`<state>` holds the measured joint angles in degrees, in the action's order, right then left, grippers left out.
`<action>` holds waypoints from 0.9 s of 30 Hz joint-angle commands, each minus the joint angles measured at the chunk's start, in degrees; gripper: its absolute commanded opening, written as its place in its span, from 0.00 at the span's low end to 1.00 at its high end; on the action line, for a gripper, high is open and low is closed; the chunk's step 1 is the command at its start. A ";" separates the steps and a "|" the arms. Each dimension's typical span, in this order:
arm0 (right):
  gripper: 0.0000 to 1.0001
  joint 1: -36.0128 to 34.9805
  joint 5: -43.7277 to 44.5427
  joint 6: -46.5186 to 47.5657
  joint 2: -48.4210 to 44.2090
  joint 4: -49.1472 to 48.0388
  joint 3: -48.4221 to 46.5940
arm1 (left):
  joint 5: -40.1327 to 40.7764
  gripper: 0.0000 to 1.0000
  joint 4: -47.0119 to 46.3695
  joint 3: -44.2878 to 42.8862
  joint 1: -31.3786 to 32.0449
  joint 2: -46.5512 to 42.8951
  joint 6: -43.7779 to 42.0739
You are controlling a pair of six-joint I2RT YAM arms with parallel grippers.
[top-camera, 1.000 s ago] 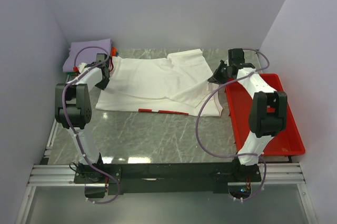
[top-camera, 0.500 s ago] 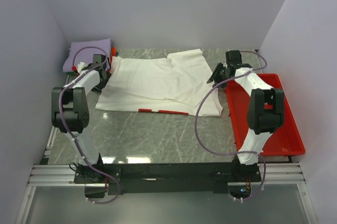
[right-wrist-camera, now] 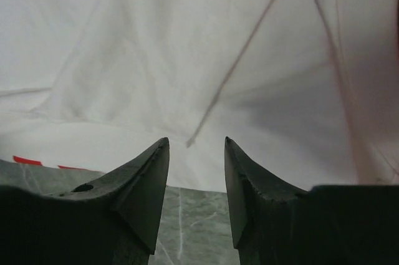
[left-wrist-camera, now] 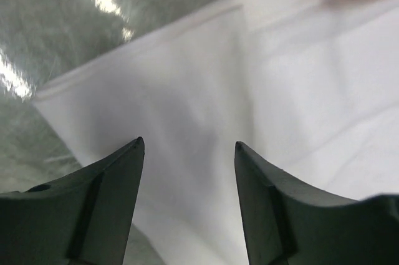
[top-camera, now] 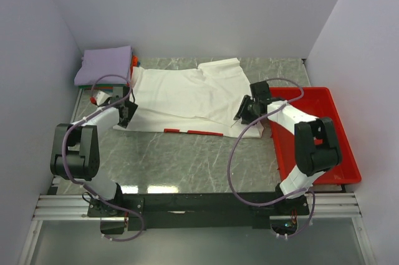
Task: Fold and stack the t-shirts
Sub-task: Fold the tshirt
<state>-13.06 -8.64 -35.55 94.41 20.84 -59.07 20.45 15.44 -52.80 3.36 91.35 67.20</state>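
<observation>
Released the white t-shirt (top-camera: 187,93), lying half-folded mid-table toward 12 o'clock. Drawn back toward 6 o'clock from its sides: left gripper (left-wrist-camera: 187,145) spread wide, empty, over the 8 o'clock corner; right gripper (right-wrist-camera: 196,142) likewise parted above the 4 o'clock hem. Lavender t-shirt (top-camera: 105,62) unmoved at 10 o'clock.

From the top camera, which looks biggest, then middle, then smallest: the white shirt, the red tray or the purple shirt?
1. white shirt, spread out flat
2. red tray, a bit smaller
3. purple shirt, folded up, clearly the smallest
</observation>
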 commanded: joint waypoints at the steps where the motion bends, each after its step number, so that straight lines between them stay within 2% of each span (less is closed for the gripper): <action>1: 0.47 -0.21 1.18 -1.98 -0.81 -6.68 3.07 | -1.64 0.64 -3.93 2.43 1.56 -0.04 1.79; 8: 0.46 -3.02 2.05 -3.73 2.09 -9.76 5.01 | -1.38 0.64 -1.91 5.16 1.65 1.02 4.87; 20: 0.41 -4.87 2.05 -6.02 3.15 -12.05 5.90 | -1.38 0.63 -1.38 6.39 1.65 0.67 4.26; 23: 0.32 -4.87 1.70 -6.28 3.76 -12.31 5.46 | -1.29 0.63 -1.12 6.21 1.65 0.41 3.99; 27: 0.15 -5.48 1.70 -6.37 4.03 -11.44 3.35 | -1.20 0.63 -1.11 6.30 1.65 0.41 3.64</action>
<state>-17.74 -7.75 -41.39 97.71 10.35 -53.04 19.38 12.60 -47.90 5.06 91.77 70.96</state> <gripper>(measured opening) 0.188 0.630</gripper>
